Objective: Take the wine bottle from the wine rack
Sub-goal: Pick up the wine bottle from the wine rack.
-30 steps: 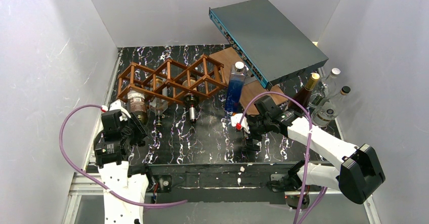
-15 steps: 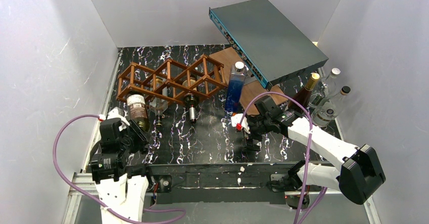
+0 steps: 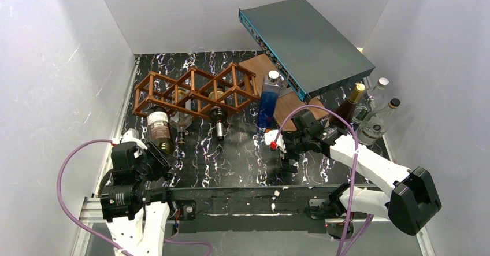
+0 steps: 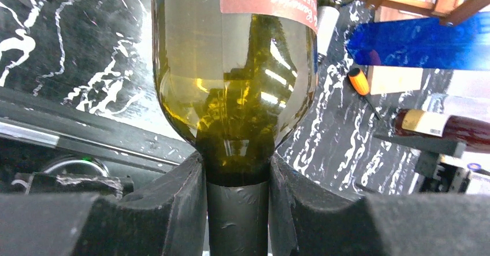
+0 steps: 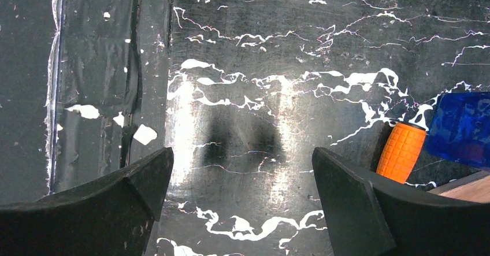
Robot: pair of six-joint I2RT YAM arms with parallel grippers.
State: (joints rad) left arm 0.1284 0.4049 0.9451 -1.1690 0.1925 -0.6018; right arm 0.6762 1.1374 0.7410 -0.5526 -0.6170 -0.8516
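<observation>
Right now I am holding the wine bottle [image 4: 234, 82] by its neck. My left pincer [image 4: 237, 169] is clamped nearly shut around the dark foil just below the shoulder, with a pad pressing on each side. The bottle is lying low over the table with its neck toward my base. Its bottom is sitting at the front edge of the wine rack [image 3: 196, 88], by the leftmost cell, and from above I am not managing to tell whether it is fully clear of the bars. It is smooth glass with liquid inside, so I am judging it heavy, stiff, slippery and easy to break. The neck is the one part narrow enough for my pads, but a grip there is leaving most of the weight hanging far out in front. I am expecting the body to sag or twist unless the squeeze is firm. My left arm is sitting folded back close to its mount at the near-left corner, wrist low and aiming toward the rack. My right pincer [image 5: 240, 158] is hanging over the bare table near an orange-handled screwdriver [image 5: 401, 152], jaws spread wide and gripping nothing.
</observation>
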